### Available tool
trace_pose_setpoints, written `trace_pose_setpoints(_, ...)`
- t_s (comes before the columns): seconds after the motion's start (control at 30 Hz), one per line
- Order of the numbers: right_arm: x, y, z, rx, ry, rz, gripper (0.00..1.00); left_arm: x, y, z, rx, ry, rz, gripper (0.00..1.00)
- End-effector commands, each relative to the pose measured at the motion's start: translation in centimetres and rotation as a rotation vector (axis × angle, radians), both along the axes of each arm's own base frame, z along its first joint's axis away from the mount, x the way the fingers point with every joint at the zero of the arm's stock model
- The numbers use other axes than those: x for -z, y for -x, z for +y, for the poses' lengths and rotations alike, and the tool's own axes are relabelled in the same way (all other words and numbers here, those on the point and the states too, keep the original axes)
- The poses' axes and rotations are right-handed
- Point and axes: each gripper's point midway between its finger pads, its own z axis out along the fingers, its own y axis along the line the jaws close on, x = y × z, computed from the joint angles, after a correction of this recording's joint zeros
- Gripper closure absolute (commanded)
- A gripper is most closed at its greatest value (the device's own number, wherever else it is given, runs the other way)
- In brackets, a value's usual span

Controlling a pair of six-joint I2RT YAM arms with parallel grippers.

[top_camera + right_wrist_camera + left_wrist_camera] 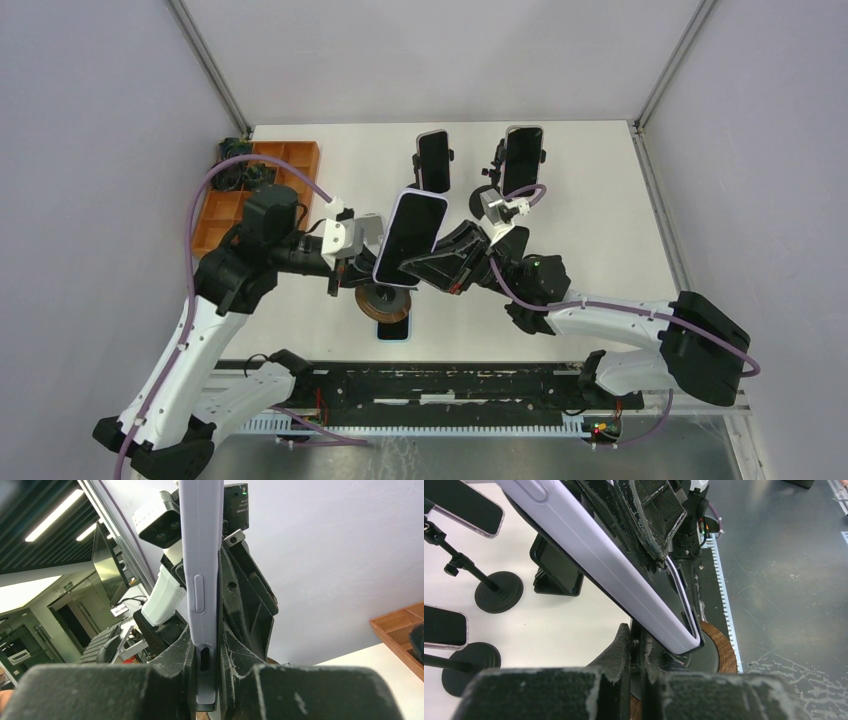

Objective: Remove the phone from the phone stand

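The phone point(410, 236), in a lavender case, hangs tilted above the table's middle. My right gripper point(428, 262) comes in from the right and is shut on its lower end; the right wrist view shows the fingers point(235, 650) pressed on both faces of the phone point(200, 555). Under it the phone stand point(383, 303) is held up in the air, with a round wood-rimmed base point(724, 655). My left gripper point(348, 266) reaches in from the left. Its jaws point(638, 630) are shut on the stand's thin black upright, just below the phone's corner point(674, 635).
Two other phones on black stands point(433, 160) point(523, 158) are at the back middle. A dark phone point(393, 328) lies flat near the front edge. An orange compartment tray point(255, 185) sits at the back left. Grey walls close in both sides.
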Motion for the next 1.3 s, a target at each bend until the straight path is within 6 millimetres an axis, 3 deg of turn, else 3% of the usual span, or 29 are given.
trace_pose_setpoints(0.0,-3.3,2.5,-2.1,-0.021,-0.129,-0.108,0.83,-0.8,-0.4,0.0,-0.035,0.005,0.013,0.98)
trace_pose_setpoints(0.23,-3.1,1.6,-1.6,0.041,-0.059,-0.124,0.58,-0.5,0.4,0.4,0.015,-0.023,-0.025,0.98)
trace_pose_setpoints(0.37,-2.8,0.9,-1.5,0.088,-0.012,-0.128,0.54,-0.3,0.5,0.7,0.019,-0.033,-0.047,0.98)
trace_pose_setpoints(0.87,-3.0,-0.7,-3.9,0.156,0.020,-0.121,0.56,0.5,0.9,1.4,0.013,-0.062,-0.094,0.98)
trace_pose_setpoints(1.03,-2.8,-0.5,-4.5,0.151,0.020,-0.113,0.62,0.7,0.6,1.4,0.009,-0.071,-0.100,0.98)
trace_pose_setpoints(1.27,-2.3,-0.9,-5.3,0.165,0.061,-0.078,0.82,0.8,0.1,1.5,-0.009,-0.084,-0.119,0.98)
